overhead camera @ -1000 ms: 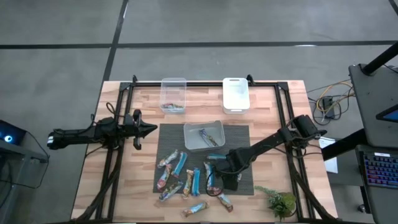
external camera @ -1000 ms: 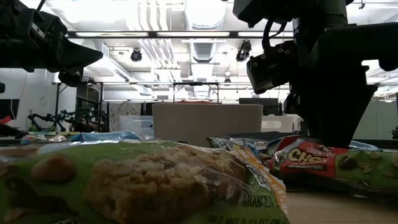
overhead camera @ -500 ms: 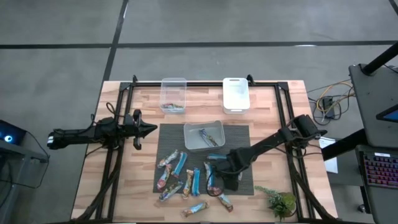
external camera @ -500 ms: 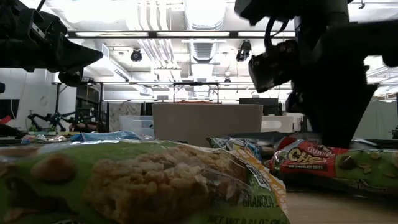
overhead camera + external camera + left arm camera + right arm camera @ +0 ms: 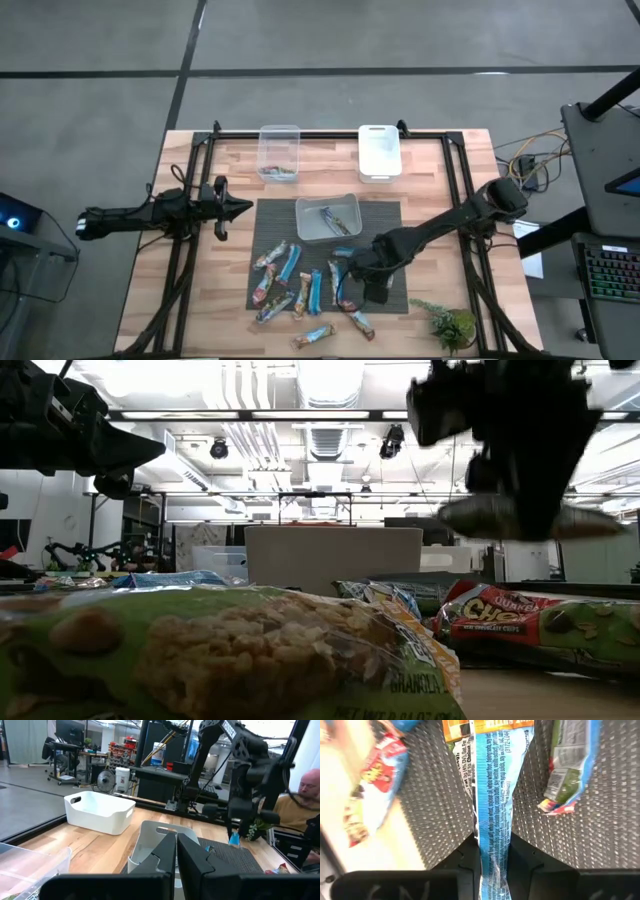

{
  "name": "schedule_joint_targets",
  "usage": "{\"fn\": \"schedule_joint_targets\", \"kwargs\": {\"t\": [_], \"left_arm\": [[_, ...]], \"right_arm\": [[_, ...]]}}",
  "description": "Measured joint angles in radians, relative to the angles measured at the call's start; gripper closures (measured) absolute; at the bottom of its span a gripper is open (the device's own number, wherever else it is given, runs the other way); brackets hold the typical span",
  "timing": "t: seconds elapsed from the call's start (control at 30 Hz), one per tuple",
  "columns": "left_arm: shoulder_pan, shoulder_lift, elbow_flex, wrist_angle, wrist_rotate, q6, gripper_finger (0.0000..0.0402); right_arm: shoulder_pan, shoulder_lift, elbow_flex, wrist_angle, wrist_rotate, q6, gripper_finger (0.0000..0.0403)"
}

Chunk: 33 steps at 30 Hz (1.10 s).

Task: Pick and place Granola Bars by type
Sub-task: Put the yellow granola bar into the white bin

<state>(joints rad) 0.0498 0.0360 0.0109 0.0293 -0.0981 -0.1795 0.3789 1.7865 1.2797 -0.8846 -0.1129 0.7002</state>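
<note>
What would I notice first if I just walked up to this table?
Probably the right gripper, pinching a blue-wrapped granola bar and holding it up over the dark mat. Next, the pile of colourful bars scattered along the mat's near side. The left gripper waits shut at the table's left side.

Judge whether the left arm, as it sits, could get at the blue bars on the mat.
Probably yes. The left gripper hangs shut over bare wood beside the mat, and nothing lies between it and the blue bars. The right gripper, shut on one bar, crowds only their far side.
</note>
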Motion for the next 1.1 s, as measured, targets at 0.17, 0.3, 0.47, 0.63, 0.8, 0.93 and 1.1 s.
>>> {"fn": "schedule_joint_targets", "kwargs": {"t": [0.17,0.3,0.47,0.63,0.8,0.93,1.1], "left_arm": [[0.000,0.000,0.000,0.000,0.000,0.000,0.0401],[0.000,0.000,0.000,0.000,0.000,0.000,0.0401],[0.000,0.000,0.000,0.000,0.000,0.000,0.0401],[0.000,0.000,0.000,0.000,0.000,0.000,0.0401],[0.000,0.000,0.000,0.000,0.000,0.000,0.0401],[0.000,0.000,0.000,0.000,0.000,0.000,0.0401],[0.000,0.000,0.000,0.000,0.000,0.000,0.0401]], "right_arm": [[-0.002,-0.071,0.039,-0.056,0.004,0.000,0.0347],[-0.014,-0.114,0.070,-0.071,0.021,0.000,0.0347],[-0.032,-0.163,0.107,-0.076,0.045,-0.005,0.0347],[-0.055,-0.206,0.116,-0.082,0.054,-0.043,0.0346],[-0.107,-0.236,0.119,-0.089,0.065,-0.129,0.0347],[-0.158,-0.260,0.119,-0.106,0.065,-0.194,0.0346],[-0.227,-0.276,0.119,-0.107,0.065,-0.262,0.0346]]}}
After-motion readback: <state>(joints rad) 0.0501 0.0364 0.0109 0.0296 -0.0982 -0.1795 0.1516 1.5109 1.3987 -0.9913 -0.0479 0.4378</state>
